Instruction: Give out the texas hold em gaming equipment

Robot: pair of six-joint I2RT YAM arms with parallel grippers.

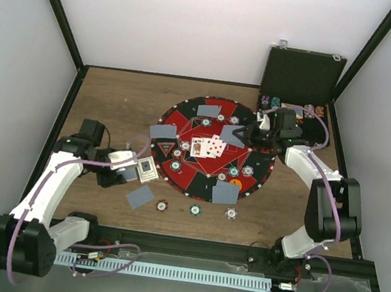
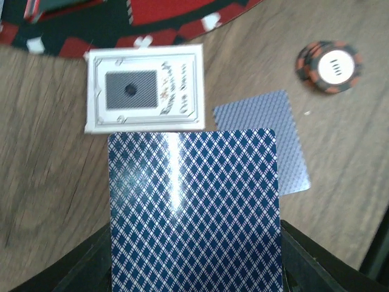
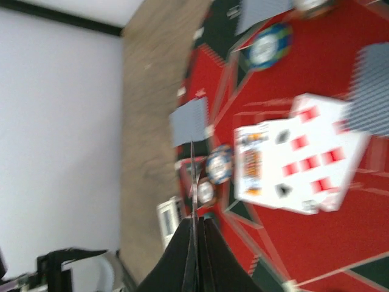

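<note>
Cards in both grips over a crowded poker layout

We see the right gripper (image 3: 194, 230) closed tight on a single thin grey-blue-backed playing card (image 3: 192, 176), which shows only as an edge running out past the fingertips. Below and ahead of those jaws lies the round red-and-black mat (image 3: 316, 255). It carries a fan of white face-up cards (image 3: 298, 158) off to one side and a blue-and-white striped chip (image 3: 219, 164) close by the card's tip. The left gripper (image 1: 124, 167) is clamped across a stack of blue diamond-backed cards (image 2: 194, 207), with a jaw at each side edge. Just beyond that stack, on the brown wooden table (image 2: 48, 182), lie a white printed card box (image 2: 146, 88) and a loose grey-blue card (image 2: 292, 146). An orange-and-black striped chip (image 2: 331, 66) sits further off.

We judge the pinch on the single card to be the weak point. Held by so little, it could pivot or slip and land on the fan or the chip rather than on a bare seat. We also reckon the stack could splay if the side grip eases, spilling cards onto the loose one ahead of the jaws.
</note>
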